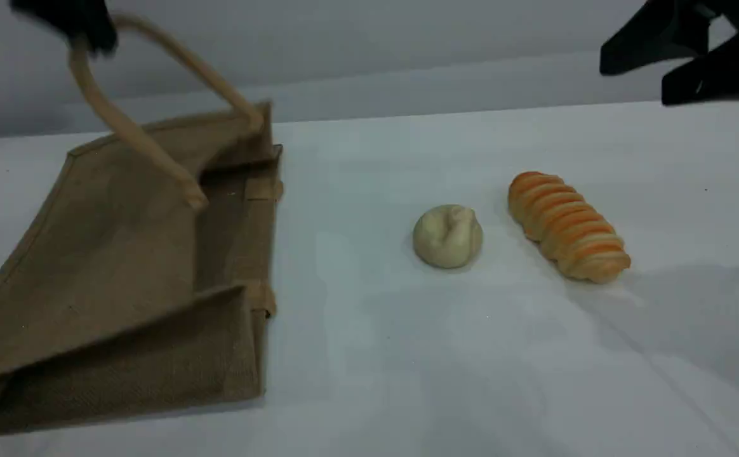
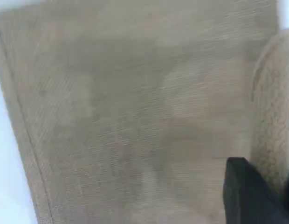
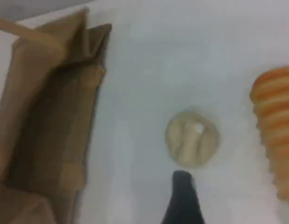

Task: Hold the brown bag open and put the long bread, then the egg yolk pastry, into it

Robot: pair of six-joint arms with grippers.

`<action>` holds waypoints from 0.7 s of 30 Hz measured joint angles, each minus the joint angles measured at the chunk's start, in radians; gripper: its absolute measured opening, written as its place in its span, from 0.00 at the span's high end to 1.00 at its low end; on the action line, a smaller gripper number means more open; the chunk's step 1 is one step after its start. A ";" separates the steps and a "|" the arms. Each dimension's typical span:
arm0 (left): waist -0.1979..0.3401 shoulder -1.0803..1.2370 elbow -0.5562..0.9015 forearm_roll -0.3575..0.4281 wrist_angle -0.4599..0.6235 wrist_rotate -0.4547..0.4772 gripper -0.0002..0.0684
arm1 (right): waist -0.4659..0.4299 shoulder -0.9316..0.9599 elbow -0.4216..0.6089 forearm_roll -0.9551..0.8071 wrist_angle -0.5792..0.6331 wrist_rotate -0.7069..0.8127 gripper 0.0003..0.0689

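Upper left of frame: left gripper (image 1: 87, 35), a dark blur reaching down from the top edge, jaws pinched tight on the looped handle (image 1: 125, 130) of the brown bag (image 1: 109, 254), holding the loop raised above the cloth. Bag lies on its side on white table (image 1: 471, 355), filling lower left, mouth gaping toward centre. Centre-right: egg yolk pastry (image 1: 447, 235), round & pale, on the table. Just right of it, not touching, long bread (image 1: 569, 227), angled. Upper right corner: right gripper (image 1: 635, 81) held high above the table, jaws spread wide w/ nothing btwn them.
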 joint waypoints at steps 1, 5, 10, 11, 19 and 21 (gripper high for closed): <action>-0.005 -0.021 -0.026 -0.020 0.038 0.038 0.87 | 0.000 0.011 0.000 0.002 0.001 -0.005 0.32; -0.009 -0.098 -0.068 -0.125 0.140 0.181 0.87 | 0.000 0.064 0.000 0.013 0.007 -0.033 0.32; -0.008 -0.179 -0.068 -0.161 0.152 0.302 0.87 | 0.000 0.147 0.000 0.080 0.010 -0.111 0.32; -0.008 -0.194 -0.068 -0.162 0.151 0.318 0.87 | 0.000 0.161 0.000 0.107 0.010 -0.137 0.32; -0.008 -0.246 -0.068 -0.255 0.145 0.421 0.87 | 0.000 0.257 -0.014 0.236 -0.004 -0.374 0.32; -0.008 -0.250 -0.068 -0.269 0.145 0.421 0.87 | 0.000 0.272 -0.024 0.236 -0.029 -0.387 0.32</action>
